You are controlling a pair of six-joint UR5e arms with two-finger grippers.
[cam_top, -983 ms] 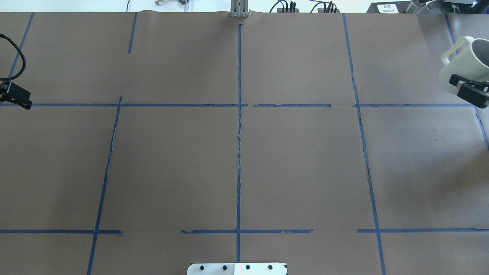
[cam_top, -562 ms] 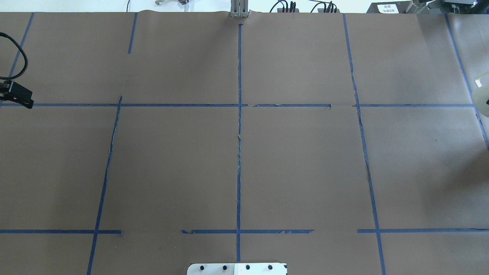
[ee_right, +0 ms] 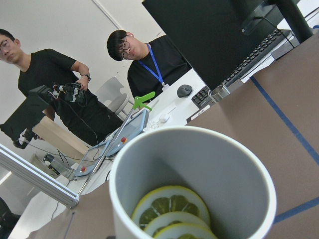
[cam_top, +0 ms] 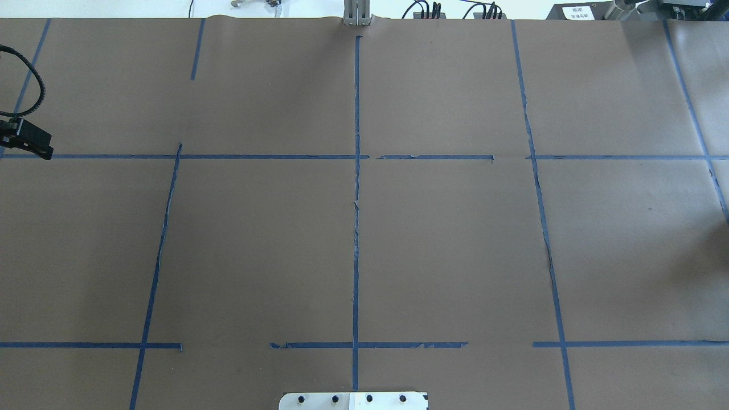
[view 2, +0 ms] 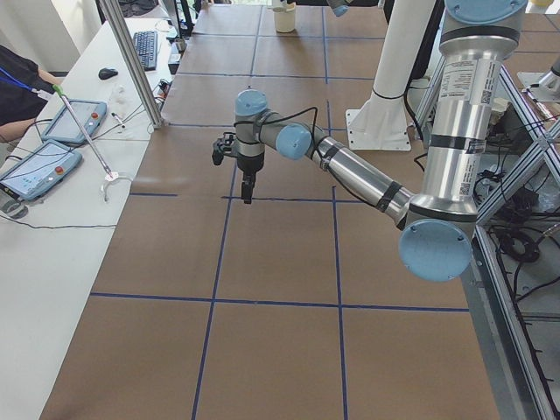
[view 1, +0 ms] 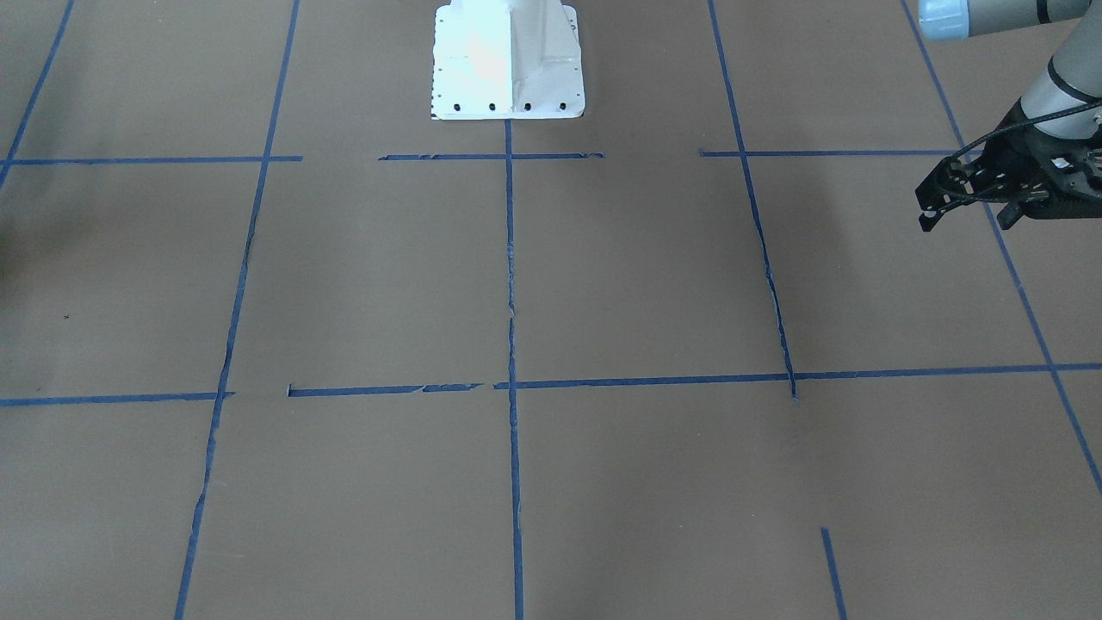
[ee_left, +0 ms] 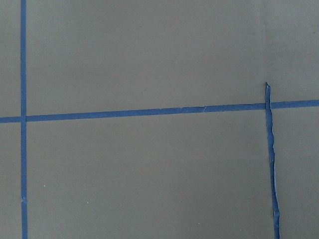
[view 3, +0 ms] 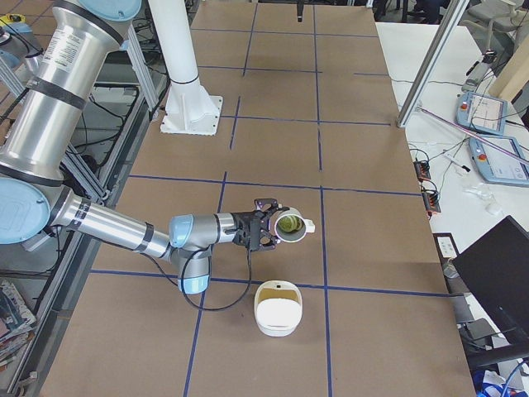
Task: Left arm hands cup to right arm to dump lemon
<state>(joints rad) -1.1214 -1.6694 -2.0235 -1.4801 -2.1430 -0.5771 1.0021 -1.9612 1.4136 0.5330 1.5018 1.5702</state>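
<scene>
The cream-white cup (view 3: 291,236) hangs tilted above the table at the end of my right arm, in the exterior right view, mouth towards that camera. Lemon slices (ee_right: 172,206) lie inside the cup (ee_right: 199,164), which fills the right wrist view. My right gripper (view 3: 263,227) is closed on the cup, holding it. My left lattice gripper (view 1: 964,222) hangs empty over the table's far left side with its fingers apart. It also shows in the exterior left view (view 2: 248,198) and at the overhead view's left edge (cam_top: 28,142).
A white bowl-like container (view 3: 278,308) stands on the table just below and in front of the cup. The white robot base (view 1: 508,60) is at the table's middle edge. Two operators (ee_right: 144,59) and tablets (view 2: 74,118) are beside the table.
The cup and my right gripper have moved right, out of the overhead view. My left gripper has stayed at the left edge, shifting only slightly.
</scene>
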